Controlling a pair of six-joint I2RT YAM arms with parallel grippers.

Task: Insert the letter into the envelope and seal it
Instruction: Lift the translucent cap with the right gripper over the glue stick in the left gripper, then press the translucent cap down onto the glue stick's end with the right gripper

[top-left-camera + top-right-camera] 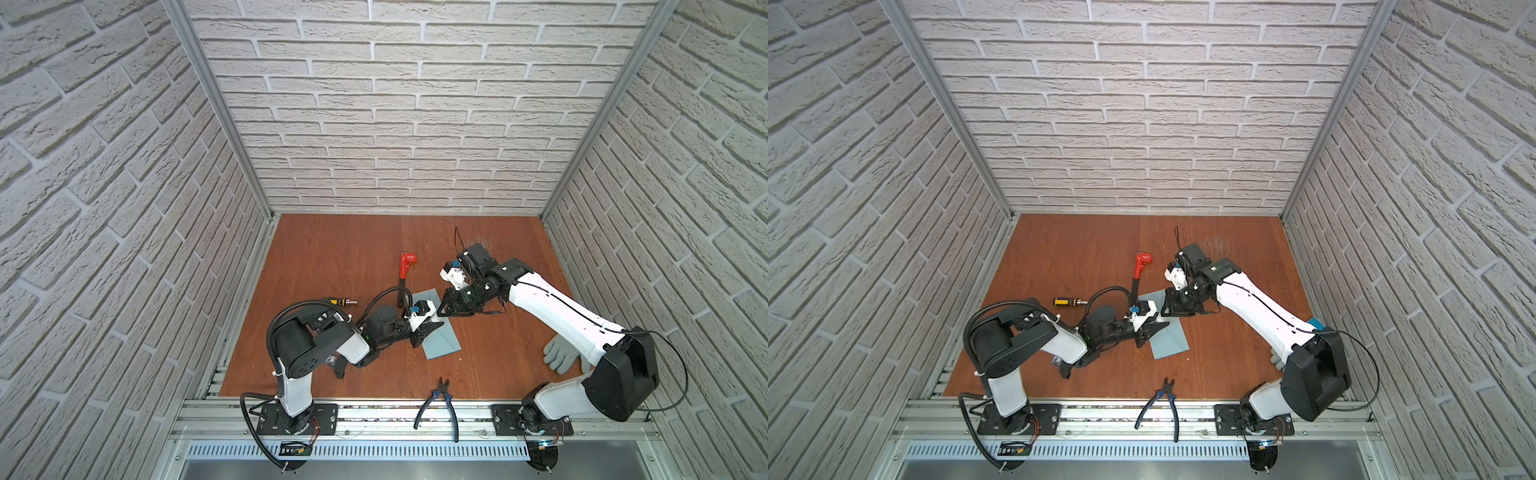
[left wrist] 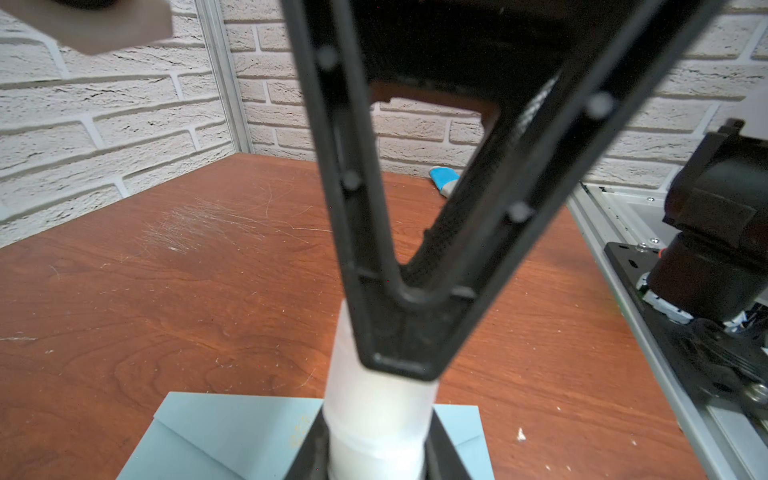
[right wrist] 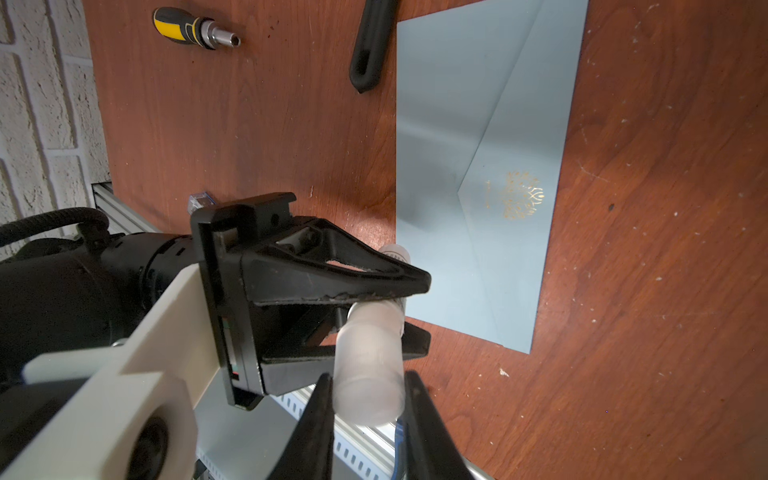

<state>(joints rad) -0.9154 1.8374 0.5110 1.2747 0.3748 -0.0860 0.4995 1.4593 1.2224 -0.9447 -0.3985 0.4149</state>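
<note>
So the left pincer (image 3: pixel 417 313) clamps the glue stick (image 3: pixel 376 328) while the right pincer (image 3: pixel 369 380) pinches its cap (image 3: pixel 368 401), probably to uncap it. The envelope (image 3: pixel 478 124) lies flat on the counter (image 3: pixel 249 124) beneath them, flap down. Can't see the letter.

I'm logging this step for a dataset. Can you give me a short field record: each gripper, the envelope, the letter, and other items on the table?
left gripper: shut on one end of the glue stick
right gripper: shut on its other end
envelope: flat on the table, flap folded down; can't tell if sealed
letter: not visible
other items: screwdriver, red pipe wrench, pliers, glove
</note>
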